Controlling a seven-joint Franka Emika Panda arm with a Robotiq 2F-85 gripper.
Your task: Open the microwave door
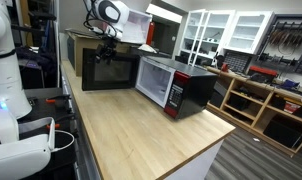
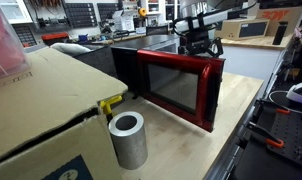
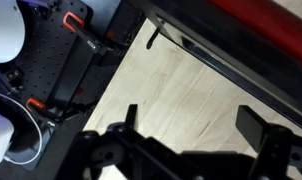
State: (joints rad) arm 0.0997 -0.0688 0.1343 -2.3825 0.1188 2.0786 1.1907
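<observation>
The microwave (image 1: 191, 85) is a black box on the wooden counter, and it also shows in an exterior view (image 2: 131, 60). The microwave door stands swung wide open. Its black inner side faces one exterior view (image 1: 109, 70). Its red frame and dark glass face the other exterior view (image 2: 181, 90). My gripper (image 1: 106, 45) hangs beside the door's inner side, fingertips just below its top edge, also in an exterior view (image 2: 196, 42). In the wrist view the gripper (image 3: 191, 125) is open and empty, with bare wood between the fingers. The red door edge (image 3: 261, 20) runs along the top right.
A brown cardboard box (image 2: 36, 110) fills the near left, with a grey metal cylinder (image 2: 128, 140) and a yellow piece (image 2: 111, 103) beside it. Another box (image 1: 91, 38) stands behind the microwave. The wooden counter (image 1: 151, 135) stretches forward. Red clamps (image 3: 79, 25) lie beyond the counter edge.
</observation>
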